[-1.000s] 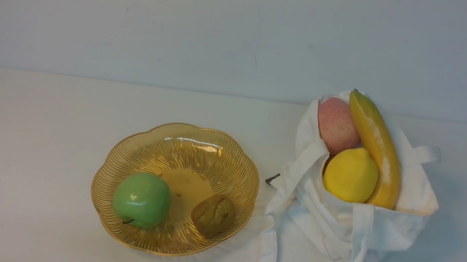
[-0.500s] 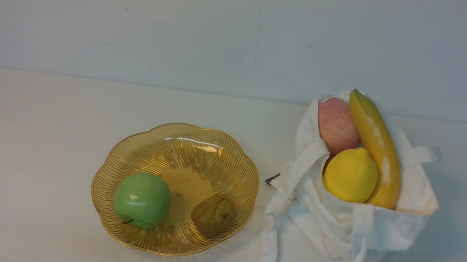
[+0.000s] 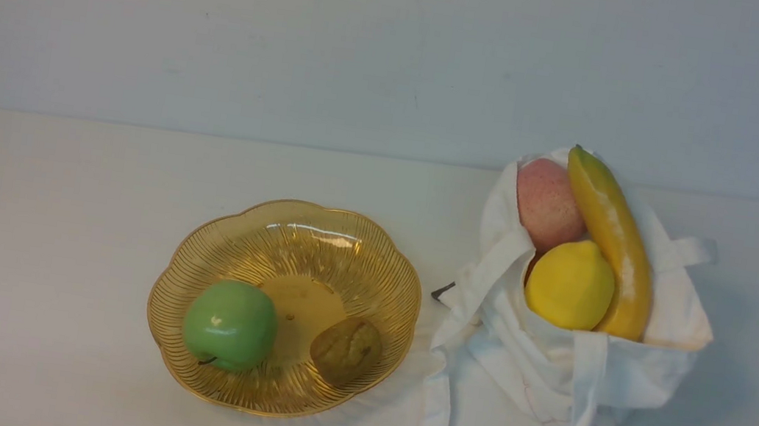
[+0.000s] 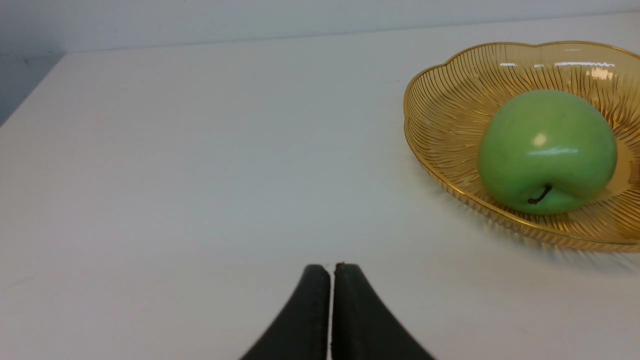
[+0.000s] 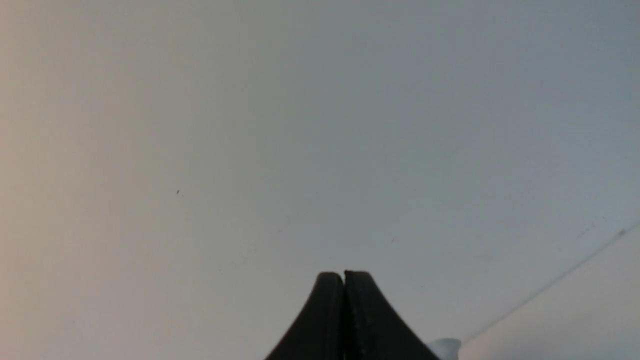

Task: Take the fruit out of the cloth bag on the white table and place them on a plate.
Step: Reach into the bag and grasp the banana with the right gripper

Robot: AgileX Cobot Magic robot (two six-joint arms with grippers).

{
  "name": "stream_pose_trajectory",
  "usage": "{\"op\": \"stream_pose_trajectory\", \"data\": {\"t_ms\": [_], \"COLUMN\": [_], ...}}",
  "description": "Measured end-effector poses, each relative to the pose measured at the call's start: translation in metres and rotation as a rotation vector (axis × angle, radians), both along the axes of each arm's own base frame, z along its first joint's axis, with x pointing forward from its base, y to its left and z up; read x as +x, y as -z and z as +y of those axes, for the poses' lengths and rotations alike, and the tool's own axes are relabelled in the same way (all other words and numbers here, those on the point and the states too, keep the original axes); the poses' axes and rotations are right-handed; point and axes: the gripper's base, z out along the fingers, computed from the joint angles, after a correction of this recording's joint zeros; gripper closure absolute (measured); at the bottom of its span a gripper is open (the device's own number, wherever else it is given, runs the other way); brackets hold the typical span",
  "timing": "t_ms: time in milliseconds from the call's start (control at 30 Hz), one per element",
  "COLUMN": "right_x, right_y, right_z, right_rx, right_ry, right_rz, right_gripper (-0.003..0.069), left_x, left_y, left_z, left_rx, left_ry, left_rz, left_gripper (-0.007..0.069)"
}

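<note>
While the banana (image 3: 610, 238), the lemon (image 3: 568, 284) and the pinkish-red fruit (image 3: 546, 203) are all seen resting in the open mouth of the cloth bag (image 3: 517, 396), which stands on the white table (image 3: 55, 197) just right of the plate (image 3: 373, 257), the first pick is judged not yet begun. The left gripper (image 4: 330, 265) and the right gripper (image 5: 344, 273) are each shown closed tip to tip, with nothing held. The right arm is judged the nearer. Its jaws should be opened wide before the descent, and the lemon, lying foremost, is best taken first so the cloth is not snagged. A bare patch of the plate should be aimed for, away from the green apple (image 3: 231, 324) and the brown lump (image 3: 346, 349).

Neither arm is caught in the front view. The bag's depths are hidden, so further fruit cannot be ruled out. Little beyond the wall (image 5: 300, 125) is shown by the right wrist view, and a small pale shape beside the gripper cannot be identified.
</note>
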Motion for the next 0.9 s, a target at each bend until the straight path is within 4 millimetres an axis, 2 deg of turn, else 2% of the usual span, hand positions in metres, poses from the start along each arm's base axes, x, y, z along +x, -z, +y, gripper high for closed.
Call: {"op": "stream_pose_trajectory", "data": {"t_ms": [67,100,167,233,267,300,367,467,667,767,833,900], "right_x": [0.005,0.004,0.011,0.028,0.035,0.035,0.057,0.086,0.139,0.163,0.169,0.191], "right_y": [-0.022,-0.024,-0.043,-0.062,-0.067,-0.067,-0.074,-0.083,-0.088,-0.088,-0.087,-0.085], "right_z": [0.002,0.002,0.003,0.004,0.004,0.004,0.006,0.01,0.018,0.025,0.026,0.03], "right_rx": [-0.102,-0.106,-0.187,-0.324,-0.372,-0.372,-0.457,-0.542,-0.71,-0.741,-0.741,-0.746], "right_ry": [-0.005,-0.006,-0.013,-0.054,-0.08,-0.08,-0.163,-0.282,-0.489,-0.592,-0.611,-0.648], "right_rz": [0.114,0.116,0.234,0.47,0.552,0.552,0.725,0.864,0.895,0.857,0.849,0.834], "right_gripper": [0.0674,0.0674,0.0674,0.0674,0.0674,0.0674,0.0674,0.0674,0.0674,0.0673,0.0673,0.0671], "left_x": [0.0,0.0,0.0,0.0,0.0,0.0,0.0,0.0,0.0,0.0,0.0,0.0], "left_y": [0.0,0.0,0.0,0.0,0.0,0.0,0.0,0.0,0.0,0.0,0.0,0.0], "left_z": [0.0,0.0,0.0,0.0,0.0,0.0,0.0,0.0,0.0,0.0,0.0,0.0], "left_rx": [0.0,0.0,0.0,0.0,0.0,0.0,0.0,0.0,0.0,0.0,0.0,0.0], "left_ry": [0.0,0.0,0.0,0.0,0.0,0.0,0.0,0.0,0.0,0.0,0.0,0.0], "left_rz": [0.0,0.0,0.0,0.0,0.0,0.0,0.0,0.0,0.0,0.0,0.0,0.0], "left_gripper": [0.0632,0.0632,0.0632,0.0632,0.0632,0.0632,0.0632,0.0632,0.0632,0.0632,0.0632,0.0632]}}
